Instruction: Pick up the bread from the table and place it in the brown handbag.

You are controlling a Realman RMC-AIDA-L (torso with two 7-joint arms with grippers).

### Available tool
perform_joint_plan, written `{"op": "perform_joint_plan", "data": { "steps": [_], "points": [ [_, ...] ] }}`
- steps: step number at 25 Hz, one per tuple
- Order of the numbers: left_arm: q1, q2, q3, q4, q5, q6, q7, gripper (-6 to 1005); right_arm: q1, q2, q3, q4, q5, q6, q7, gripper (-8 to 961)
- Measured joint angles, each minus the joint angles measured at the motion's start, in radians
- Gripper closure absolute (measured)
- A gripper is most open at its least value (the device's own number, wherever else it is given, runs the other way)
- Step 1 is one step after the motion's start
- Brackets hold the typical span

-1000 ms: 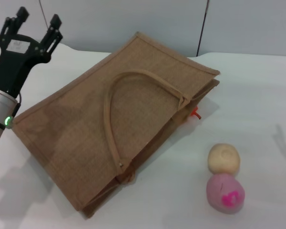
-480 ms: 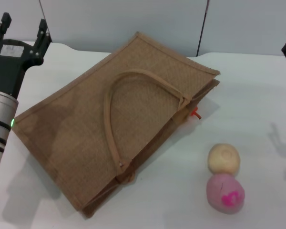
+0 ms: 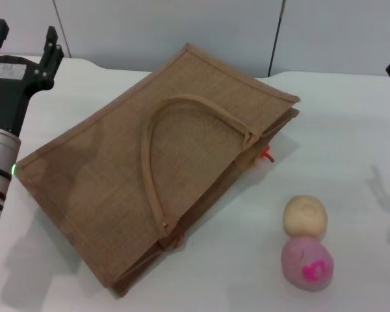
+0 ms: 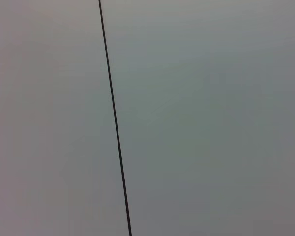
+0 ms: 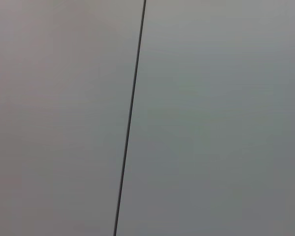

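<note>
Small round bread bun in sight; left gripper [image 3: 23, 40] jaws apart beside flat brown handbag [image 3: 162, 162]; right's can't tell.

A bare test room: white table [image 3: 351, 117], plain grey panelled wall [image 3: 182, 26].

The left gripper [image 3: 23, 38] was black, with thin black fingers [image 3: 51, 39] that ended in small square tips. It had a white label with dark marks. Behind it, the arm was a shiny silver tube with black rings and a small green light.
</note>
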State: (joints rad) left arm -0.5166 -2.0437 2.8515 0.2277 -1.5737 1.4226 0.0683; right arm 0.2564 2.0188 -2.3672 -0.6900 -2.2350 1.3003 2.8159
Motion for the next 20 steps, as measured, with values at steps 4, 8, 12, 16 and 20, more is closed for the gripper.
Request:
{"op": "perform_joint_plan", "data": {
  "steps": [4,8,12,16,20],
  "points": [
    [0.006,0.001,0.004,0.001,0.002,0.03,-0.014,207,0.0,0.001,-0.001,0.003,0.001,0.0,0.0,76],
    [0.006,0.002,0.006,0.001,0.003,0.035,-0.014,209,0.0,0.001,-0.002,0.01,0.002,0.003,0.0,76],
    [0.006,0.001,0.004,0.001,0.002,0.035,-0.02,210,0.0,0.001,-0.005,0.01,0.021,0.006,0.0,76],
    [0.006,0.001,0.006,0.001,0.004,0.035,-0.025,210,0.0,0.001,-0.006,0.011,0.027,0.006,0.0,76],
    [0.006,0.001,0.006,0.001,0.002,0.035,-0.026,210,0.001,0.001,-0.007,0.01,0.036,0.007,0.0,76]
  ]
}}
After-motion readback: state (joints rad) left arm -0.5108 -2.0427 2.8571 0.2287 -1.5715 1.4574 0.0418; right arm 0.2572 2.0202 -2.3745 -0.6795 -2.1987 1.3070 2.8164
